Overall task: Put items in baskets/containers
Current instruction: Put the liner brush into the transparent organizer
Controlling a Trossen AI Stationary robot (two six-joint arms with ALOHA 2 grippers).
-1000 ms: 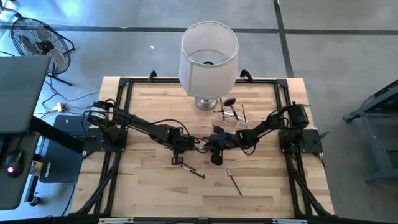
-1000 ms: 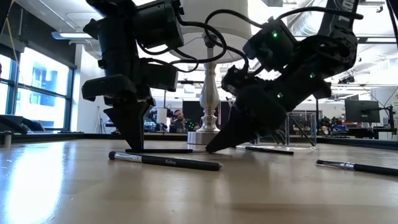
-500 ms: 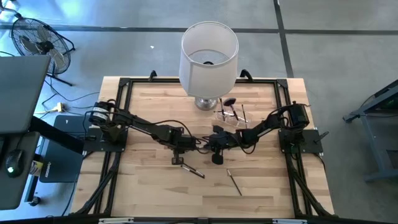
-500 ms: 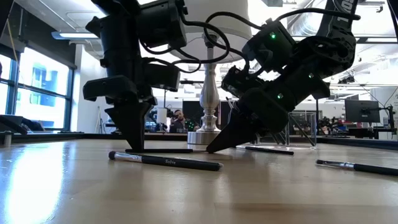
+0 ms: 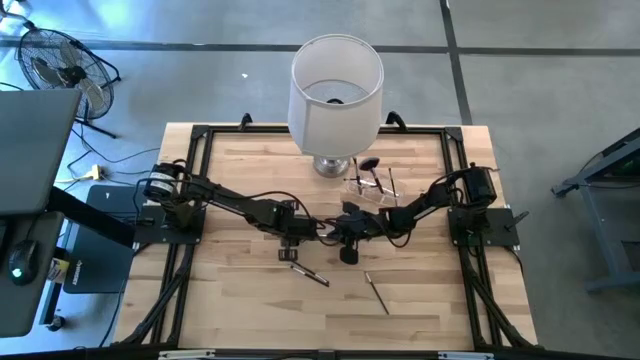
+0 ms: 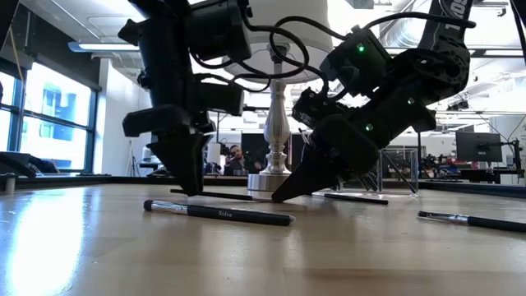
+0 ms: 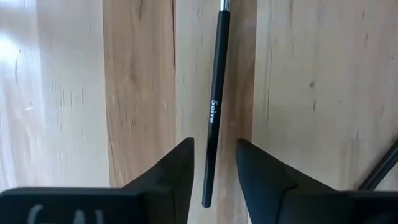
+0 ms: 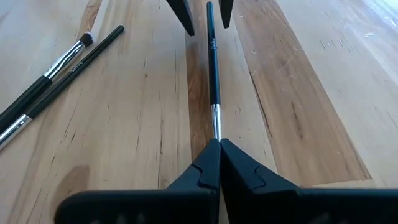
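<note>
Slim black makeup brush (image 8: pixel 212 74) lies mid-table, pinched at its silver ferrule by your right gripper (image 8: pixel 219 149) while the left gripper (image 7: pixel 214 165) stands parted around its handle; your handover looks done, so next lift it toward the clear plastic holder (image 5: pixel 373 190).

I'm seeing one brush (image 8: pixel 212 74) lying mid-table between my left gripper (image 7: pixel 212 180) and right gripper (image 8: pixel 219 163), three more brushes (image 5: pixel 345 282) sitting nearer me, clear holder (image 5: pixel 372 186) sitting beside the lamp (image 5: pixel 335 90) behind.
</note>
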